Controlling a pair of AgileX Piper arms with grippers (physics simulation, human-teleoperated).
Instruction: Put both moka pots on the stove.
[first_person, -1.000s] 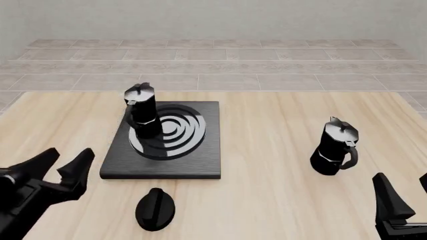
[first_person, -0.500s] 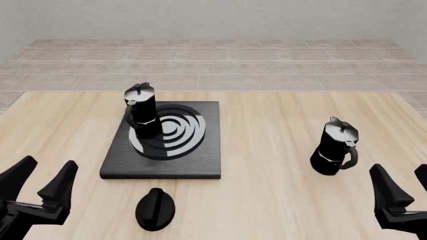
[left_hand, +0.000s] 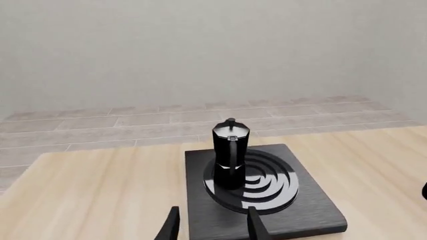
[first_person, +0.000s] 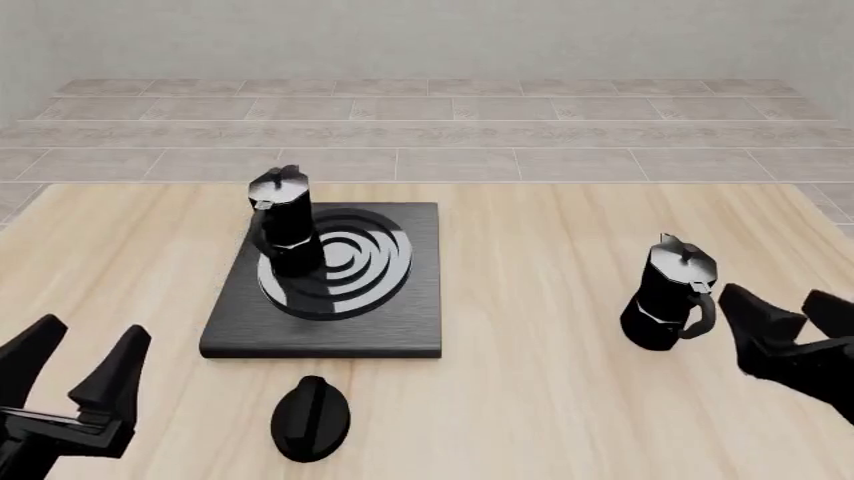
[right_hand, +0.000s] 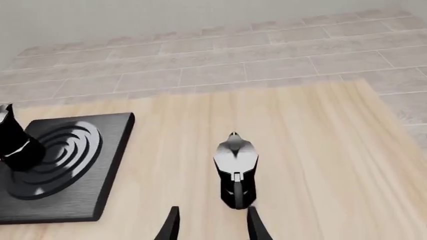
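Note:
One moka pot (first_person: 283, 222) stands upright on the stove (first_person: 327, 283), on the left part of its silver rings; it also shows in the left wrist view (left_hand: 230, 152) on the stove (left_hand: 267, 200). The other moka pot (first_person: 670, 293) stands on the bare table at the right, handle toward me, and shows in the right wrist view (right_hand: 235, 167). My left gripper (first_person: 83, 365) is open and empty near the front left edge. My right gripper (first_person: 783, 318) is open and empty, just right of the second pot.
A flat black oval knob (first_person: 311, 418) lies on the wooden table (first_person: 534, 260) in front of the stove. A tiled floor (first_person: 427, 130) lies beyond the table's far edge.
My left gripper drew back toward the front left edge, away from the stove. My right gripper rose and moved forward to just beside the right pot. Both pots stayed put.

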